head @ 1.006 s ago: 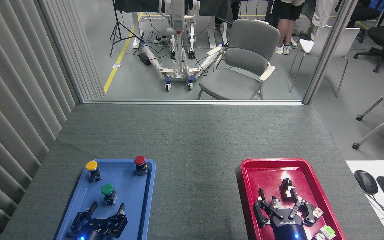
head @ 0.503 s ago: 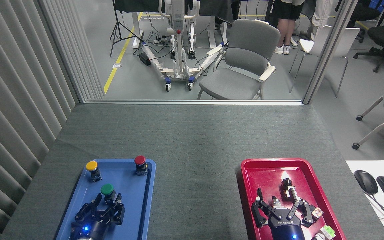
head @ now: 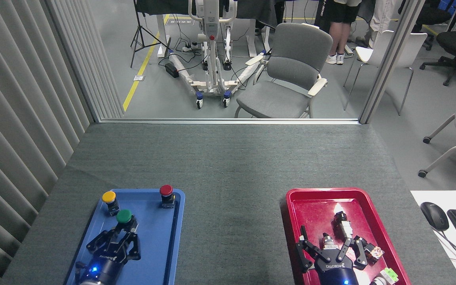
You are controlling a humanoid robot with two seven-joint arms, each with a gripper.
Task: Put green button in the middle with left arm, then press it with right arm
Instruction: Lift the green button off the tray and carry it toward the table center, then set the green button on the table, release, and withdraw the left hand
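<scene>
Your left claw (head: 123, 236) grips the green button (head: 124, 216) on the blue tray (head: 160, 241); the yellow button (head: 109, 196) stands just beside it, the red button (head: 166, 190) near; your right claw (head: 328, 247) is splayed.

robot lab — hoist rig (head: 211, 47), office chairs (head: 287, 71)

left gripper (head: 123, 236): fingers closed on the green button | right gripper (head: 329, 247): fingers spread

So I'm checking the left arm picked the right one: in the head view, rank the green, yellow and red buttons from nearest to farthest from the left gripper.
1. Green button: at the left gripper's fingertips, mid blue tray.
2. Yellow button: just beyond, tray's far left corner.
3. Red button: farthest, tray's far right corner.
</scene>
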